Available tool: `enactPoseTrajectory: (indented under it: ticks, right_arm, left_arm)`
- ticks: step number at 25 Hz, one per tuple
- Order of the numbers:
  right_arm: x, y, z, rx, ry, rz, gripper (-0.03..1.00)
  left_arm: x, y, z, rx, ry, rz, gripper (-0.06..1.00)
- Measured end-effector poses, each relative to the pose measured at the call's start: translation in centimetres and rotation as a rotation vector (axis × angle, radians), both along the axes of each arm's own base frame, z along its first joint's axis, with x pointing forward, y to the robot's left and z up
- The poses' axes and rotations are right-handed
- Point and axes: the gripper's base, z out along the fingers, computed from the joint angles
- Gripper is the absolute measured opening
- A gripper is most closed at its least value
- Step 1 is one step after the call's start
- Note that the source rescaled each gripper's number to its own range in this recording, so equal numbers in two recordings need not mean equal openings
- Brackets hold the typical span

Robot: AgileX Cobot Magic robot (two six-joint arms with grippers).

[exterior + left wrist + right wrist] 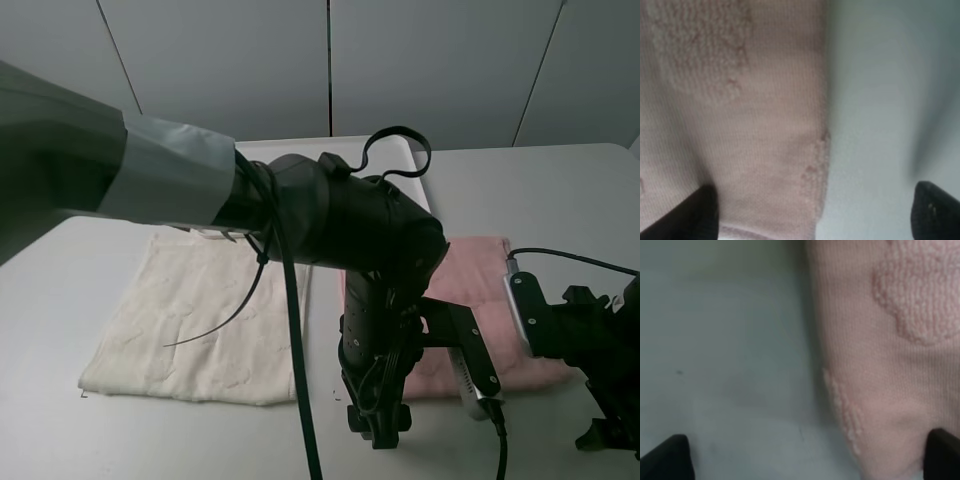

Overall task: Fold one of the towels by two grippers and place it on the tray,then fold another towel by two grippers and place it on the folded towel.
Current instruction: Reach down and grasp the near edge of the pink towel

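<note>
We see both sets of jaws wide apart, nothing held. The left gripper [815,212] hangs low over a near corner of the pink towel [480,268], with one finger [695,220] over terry and the other over bare table [560,190]. The right gripper [807,455] straddles the opposite side edge. We can't tell if anything touches cloth. The pink towel lies flat, unfolded, beside the cream towel [200,320], with a gap between. The tray [300,147] sits behind both, partly hidden by the left arm [330,215].
</note>
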Motion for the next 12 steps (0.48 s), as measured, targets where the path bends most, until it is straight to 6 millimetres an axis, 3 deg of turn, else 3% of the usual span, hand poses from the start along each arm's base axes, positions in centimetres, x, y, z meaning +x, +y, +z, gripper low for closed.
enactPoseTrajectory:
  ticks: [2,3,10,12]
  right_arm:
    - [-0.03,-0.02,-0.11,0.001,-0.017,0.002,0.98]
    - [-0.13,-0.04,-0.21,0.001,-0.025,0.006,0.92]
    - [0.22,-0.01,-0.49,0.006,-0.071,0.015,0.19]
    - [0.41,0.01,-0.48,0.008,-0.093,0.015,0.04]
  left_arm:
    - [0.0,0.0,0.0,0.0,0.0,0.0,1.0]
    - [0.01,-0.02,0.0,-0.002,-0.001,0.0,1.0]
    - [0.02,-0.05,0.0,-0.005,-0.003,0.002,1.0]
    - [0.02,-0.05,0.0,-0.005,-0.003,0.002,1.0]
